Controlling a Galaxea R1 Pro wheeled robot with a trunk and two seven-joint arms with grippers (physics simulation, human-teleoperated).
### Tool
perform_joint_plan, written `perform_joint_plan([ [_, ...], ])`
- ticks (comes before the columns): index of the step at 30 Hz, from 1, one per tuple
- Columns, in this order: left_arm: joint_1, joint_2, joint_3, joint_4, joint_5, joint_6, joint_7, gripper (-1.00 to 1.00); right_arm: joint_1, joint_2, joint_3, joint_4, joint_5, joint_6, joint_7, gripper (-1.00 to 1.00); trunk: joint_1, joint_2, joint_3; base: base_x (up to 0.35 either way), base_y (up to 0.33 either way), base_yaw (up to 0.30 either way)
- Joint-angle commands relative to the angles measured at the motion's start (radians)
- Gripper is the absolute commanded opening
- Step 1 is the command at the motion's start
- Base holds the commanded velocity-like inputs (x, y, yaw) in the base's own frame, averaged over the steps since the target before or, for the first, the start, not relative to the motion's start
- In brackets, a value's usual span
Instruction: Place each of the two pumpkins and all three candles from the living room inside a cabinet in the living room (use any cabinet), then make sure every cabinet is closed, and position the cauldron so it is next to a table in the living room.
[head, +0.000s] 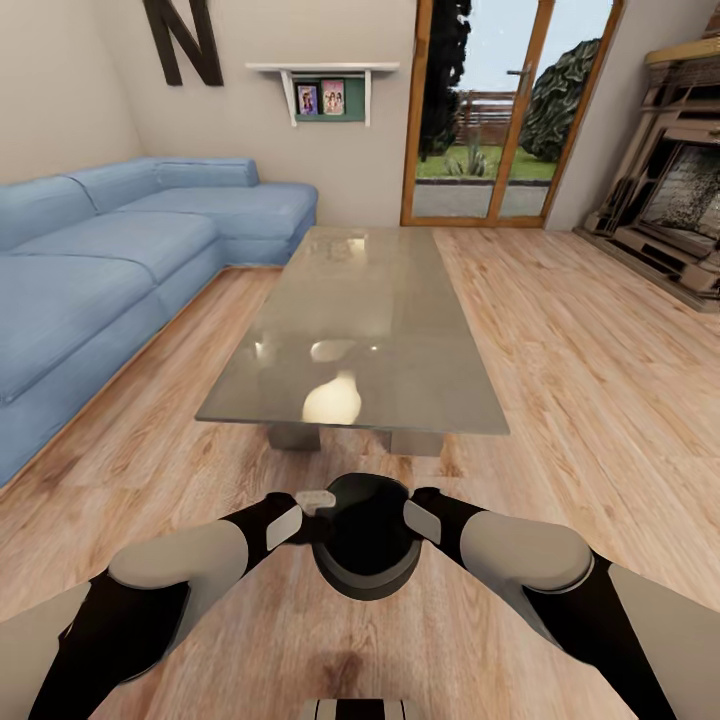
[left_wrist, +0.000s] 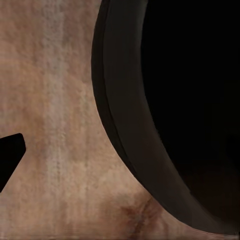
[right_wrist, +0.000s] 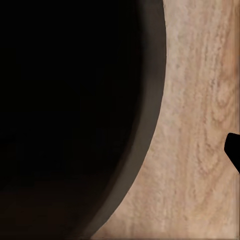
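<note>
Wood flooring (head: 600, 400) runs to the table (head: 380, 340). Both arms press the cauldron (head: 368, 535) from either side just short of it; neither end effector's opening is discernible. Setting down remains.

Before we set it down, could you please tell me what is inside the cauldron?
The cauldron, held between both arms above the floor, shows a dark interior with nothing visible in it. Its bottom is in shadow in the wrist views, so small contents cannot be excluded.
</note>
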Motion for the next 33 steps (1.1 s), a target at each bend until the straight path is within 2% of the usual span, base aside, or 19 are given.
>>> perform_joint_plan([
  [1, -0.001, 0.000, -0.004, -0.002, 0.009, 0.006, 0.007, 1.00, -0.001, 0.000, 0.003, -0.001, -0.003, 0.005, -0.005, 1.00, -0.001, 0.000, 0.003, 0.000, 0.000, 0.000],
  [7, -0.001, 0.000, -0.003, -0.002, 0.009, 0.024, 0.009, 1.00, -0.001, 0.001, 0.003, 0.000, -0.003, 0.019, -0.013, 1.00, -0.001, 0.000, 0.007, 0.000, 0.000, 0.000],
  [12, -0.001, 0.000, -0.003, -0.002, 0.009, 0.025, 0.009, 1.00, -0.001, -0.001, 0.002, 0.002, -0.004, 0.026, -0.016, 1.00, -0.003, 0.001, 0.026, 0.000, 0.000, 0.000],
  [16, -0.001, 0.000, -0.003, -0.002, 0.009, 0.025, 0.009, 1.00, -0.001, -0.002, 0.002, 0.005, -0.005, 0.044, -0.016, 1.00, -0.003, 0.001, 0.026, 0.000, 0.000, 0.000],
  [33, -0.001, 0.002, -0.003, 0.000, 0.009, 0.031, 0.011, 1.00, -0.001, -0.001, 0.002, 0.007, -0.006, 0.095, -0.054, 1.00, -0.010, 0.005, 0.080, 0.000, 0.000, 0.000],
])
